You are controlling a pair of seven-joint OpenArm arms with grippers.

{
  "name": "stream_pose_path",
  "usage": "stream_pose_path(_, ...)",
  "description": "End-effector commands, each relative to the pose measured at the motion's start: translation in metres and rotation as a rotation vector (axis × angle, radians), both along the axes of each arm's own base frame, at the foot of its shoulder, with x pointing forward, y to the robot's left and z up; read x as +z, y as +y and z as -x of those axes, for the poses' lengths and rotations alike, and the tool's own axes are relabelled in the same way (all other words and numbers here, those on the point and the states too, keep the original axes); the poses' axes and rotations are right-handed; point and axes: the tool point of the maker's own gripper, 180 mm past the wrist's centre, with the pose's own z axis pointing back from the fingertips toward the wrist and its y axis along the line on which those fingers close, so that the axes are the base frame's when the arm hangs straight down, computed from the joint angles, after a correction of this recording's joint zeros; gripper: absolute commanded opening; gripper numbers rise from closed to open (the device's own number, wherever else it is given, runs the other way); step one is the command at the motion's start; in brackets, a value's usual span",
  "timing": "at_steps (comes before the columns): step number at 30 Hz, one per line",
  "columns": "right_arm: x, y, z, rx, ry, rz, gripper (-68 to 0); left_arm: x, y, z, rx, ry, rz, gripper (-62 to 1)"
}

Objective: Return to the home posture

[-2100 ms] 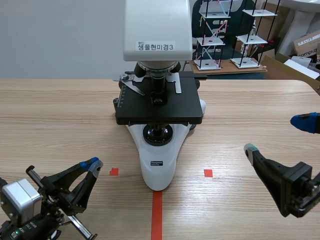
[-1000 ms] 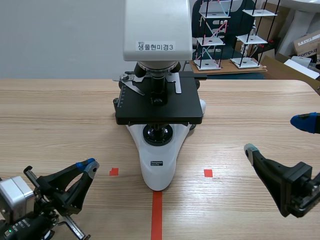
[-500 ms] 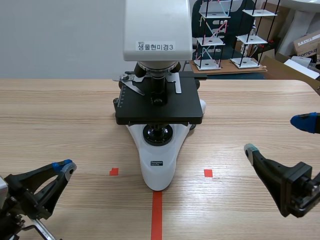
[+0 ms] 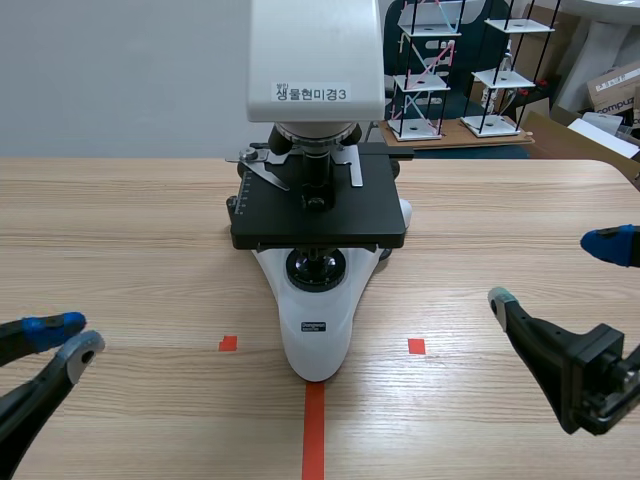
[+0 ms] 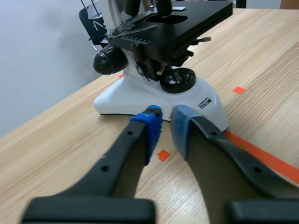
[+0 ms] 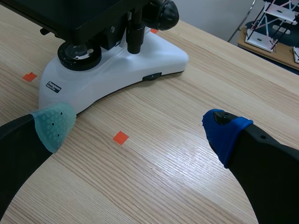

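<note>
A white microscope (image 4: 316,330) with a black stage stands at the table's middle. My left gripper (image 4: 70,337) has risen at the near left, well clear of it. In the left wrist view the left gripper (image 5: 166,125) is shut on nothing, its blue pads almost touching, and the microscope (image 5: 140,95) stands ahead of it. My right gripper (image 4: 555,270) hangs at the near right, open and holding nothing. In the right wrist view the right gripper (image 6: 138,129) has its pads wide apart, and the microscope's base (image 6: 117,63) lies ahead of it, toward the grey-green pad's side.
Wooden table (image 4: 120,230) with bare room on both sides of the microscope. Orange-red tape squares (image 4: 417,346) and a centre line (image 4: 314,430) mark the near edge. Wire-frame models (image 4: 430,70) and boxes stand beyond the far edge.
My left arm has drawn back to the left, so only its fingertips show in the scene view now. The right arm and the microscope have not moved.
</note>
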Motion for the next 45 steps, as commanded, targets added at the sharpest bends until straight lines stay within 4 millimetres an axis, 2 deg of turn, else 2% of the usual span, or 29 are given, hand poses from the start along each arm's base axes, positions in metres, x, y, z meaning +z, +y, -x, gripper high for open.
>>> stream_pose_path(1, 0.008, 0.003, -0.002, 0.010, -0.024, -0.010, -7.5, 0.002, 0.003, 0.004, 0.014, 0.001, 0.010, -35.4)
stream_pose_path(9, 0.008, 0.003, -0.002, 0.010, -0.024, -0.010, -7.5, 0.026, 0.012, 0.009, 0.105, 0.044, 0.145, -8.2)
stream_pose_path(12, 0.008, 0.003, -0.002, 0.010, -0.024, -0.010, -7.5, 0.021, 0.011, 0.007, 0.111, 0.073, 0.123, -3.7)
stream_pose_path(45, 0.008, 0.003, -0.002, 0.010, -0.024, -0.010, -7.5, 0.024, 0.010, 0.007, 0.105, 0.062, 0.130, -3.7)
